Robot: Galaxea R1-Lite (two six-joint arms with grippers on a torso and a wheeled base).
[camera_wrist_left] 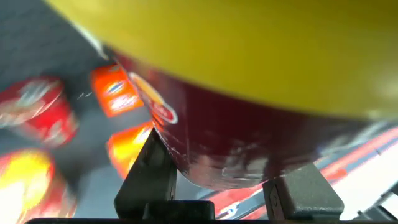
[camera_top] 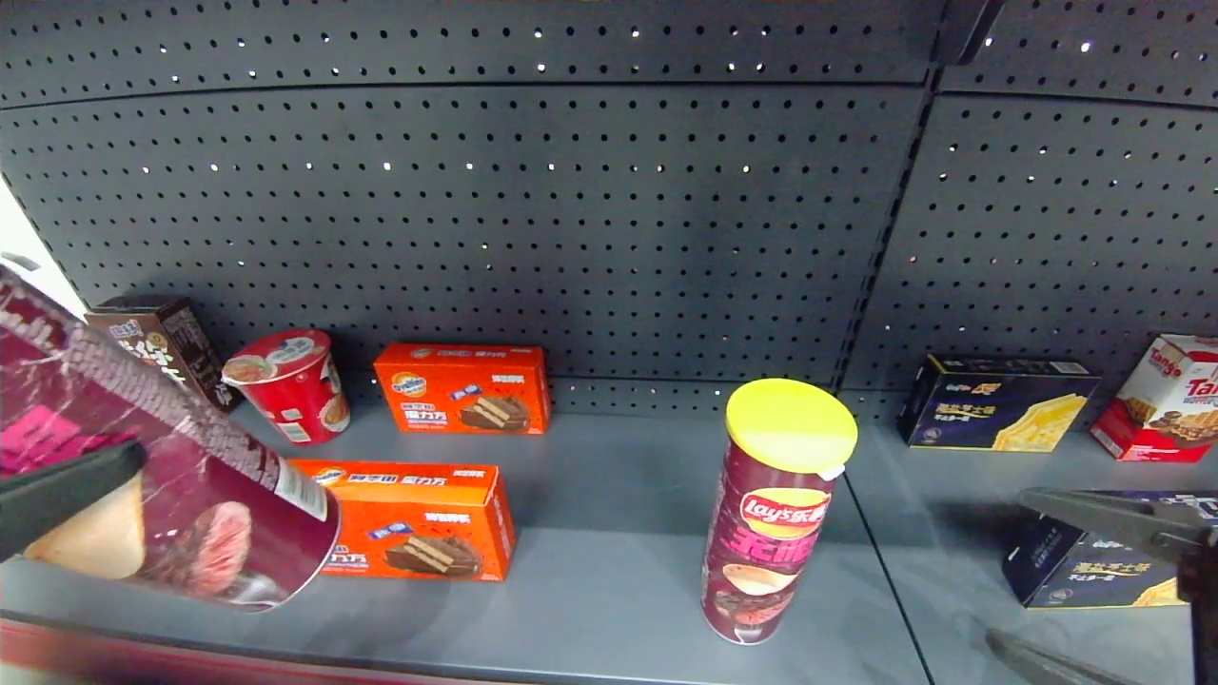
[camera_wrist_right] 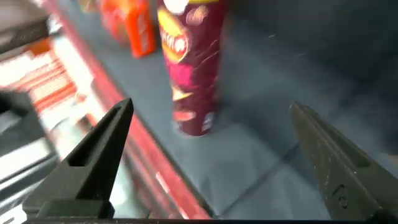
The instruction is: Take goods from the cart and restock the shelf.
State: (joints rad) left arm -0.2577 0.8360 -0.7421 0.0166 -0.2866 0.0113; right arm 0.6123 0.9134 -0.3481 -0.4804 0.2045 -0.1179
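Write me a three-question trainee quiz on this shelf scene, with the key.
1. True or false: the left gripper is shut on a tilted can.
2. How many orange boxes lie on the shelf?
3. The lid of the standing can is: A) red B) yellow C) blue.

Key: 1 true. 2 two, one at the back and one in front. 3 B.
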